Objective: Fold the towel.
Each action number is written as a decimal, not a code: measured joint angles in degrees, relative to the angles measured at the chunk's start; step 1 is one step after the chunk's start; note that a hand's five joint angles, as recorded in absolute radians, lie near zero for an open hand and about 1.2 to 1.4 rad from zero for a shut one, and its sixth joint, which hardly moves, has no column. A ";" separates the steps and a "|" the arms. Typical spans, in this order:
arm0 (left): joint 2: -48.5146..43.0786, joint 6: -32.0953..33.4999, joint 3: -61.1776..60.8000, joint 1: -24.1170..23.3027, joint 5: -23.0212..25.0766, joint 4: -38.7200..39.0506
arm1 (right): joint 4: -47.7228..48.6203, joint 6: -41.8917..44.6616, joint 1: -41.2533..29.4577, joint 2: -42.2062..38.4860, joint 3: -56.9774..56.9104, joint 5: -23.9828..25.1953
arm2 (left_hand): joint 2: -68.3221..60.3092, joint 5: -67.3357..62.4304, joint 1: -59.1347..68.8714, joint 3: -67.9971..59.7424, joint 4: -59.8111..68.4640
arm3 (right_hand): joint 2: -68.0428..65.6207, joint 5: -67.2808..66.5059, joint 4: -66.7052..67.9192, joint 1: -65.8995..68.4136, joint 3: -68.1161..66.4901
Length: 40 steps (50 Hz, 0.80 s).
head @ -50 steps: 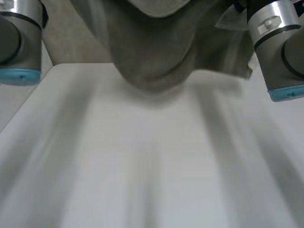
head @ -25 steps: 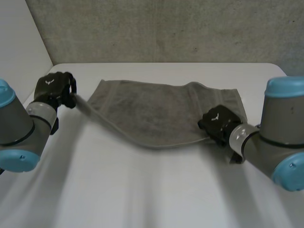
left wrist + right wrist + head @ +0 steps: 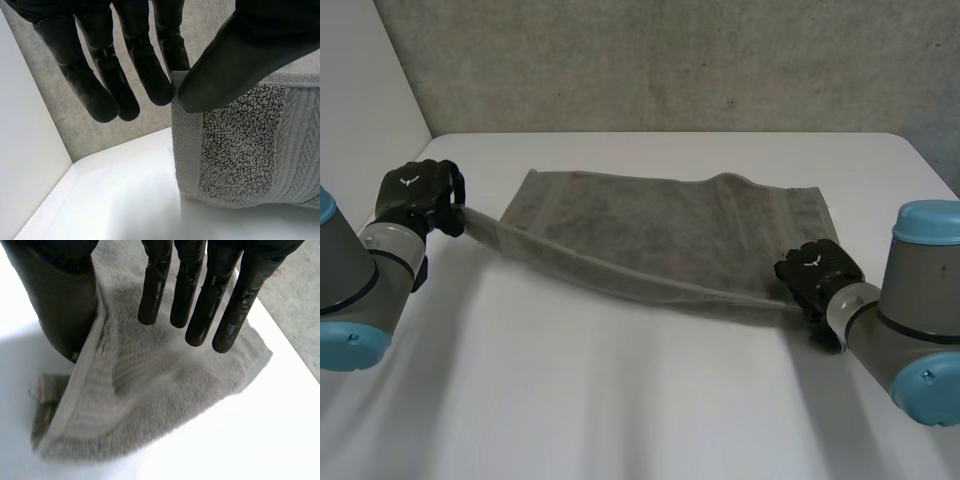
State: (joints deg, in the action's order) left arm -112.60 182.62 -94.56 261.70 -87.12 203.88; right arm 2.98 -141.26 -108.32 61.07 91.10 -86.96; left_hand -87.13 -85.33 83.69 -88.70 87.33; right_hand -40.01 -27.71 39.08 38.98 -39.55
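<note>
As left hand (image 3: pixel 415 190) is pinching a grey towel (image 3: pixel 660 225) corner between thumb and finger, right hand (image 3: pixel 815 270) half open at another, thumb and fingers still apart.

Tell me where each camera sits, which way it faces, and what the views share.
Head view: between and behind the arms, looking down at the table and towel; both arms and the left robot hand and right robot hand show.
Left wrist view: on the left wrist, looking along the palm; its fingers and thumb pinch a towel corner.
Right wrist view: on the right wrist, looking along the palm; towel edge rises between thumb and fingers.
Shared: the towel, in all three.
</note>
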 measured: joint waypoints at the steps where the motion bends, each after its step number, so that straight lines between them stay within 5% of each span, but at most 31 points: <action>1: 0.00 0.00 -0.01 0.11 0.00 0.01 | -0.07 0.09 0.54 0.45 0.48 -0.15 | 0.00 0.00 0.00 0.00 0.00 | 0.00 -0.10 0.00 0.00 0.00; 12: -0.01 0.01 -0.02 0.50 0.05 0.03 | -0.57 1.54 5.59 4.21 3.87 -0.35 | 0.00 0.00 0.00 0.00 -0.01 | -1.72 -4.88 2.98 3.12 -2.15; 19: 0.19 -0.05 -0.01 0.61 0.09 -0.05 | -3.06 2.65 6.96 5.23 3.70 0.00 | 0.00 0.00 0.00 0.00 -0.01 | -36.26 -38.58 37.09 37.40 -36.46; 31: 6.80 -1.49 -0.51 1.45 0.11 -0.37 | -5.00 4.25 8.30 14.93 -0.26 1.55 | 0.00 0.00 0.00 0.00 -0.01 | -36.47 -39.41 38.02 37.61 -37.29; 40: 17.76 -5.20 -4.12 3.25 0.32 -1.09 | -8.44 11.42 9.56 26.06 -0.81 8.91 | 0.00 -0.36 0.00 -0.01 -0.01 | -36.48 -39.41 38.03 37.62 -37.29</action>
State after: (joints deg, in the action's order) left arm -94.84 177.43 -98.68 264.94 -86.80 202.78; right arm -5.46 -129.84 -98.76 87.13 90.29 -78.05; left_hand -87.13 -85.68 83.69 -88.71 87.33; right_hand -76.49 -67.12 77.11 76.59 -76.84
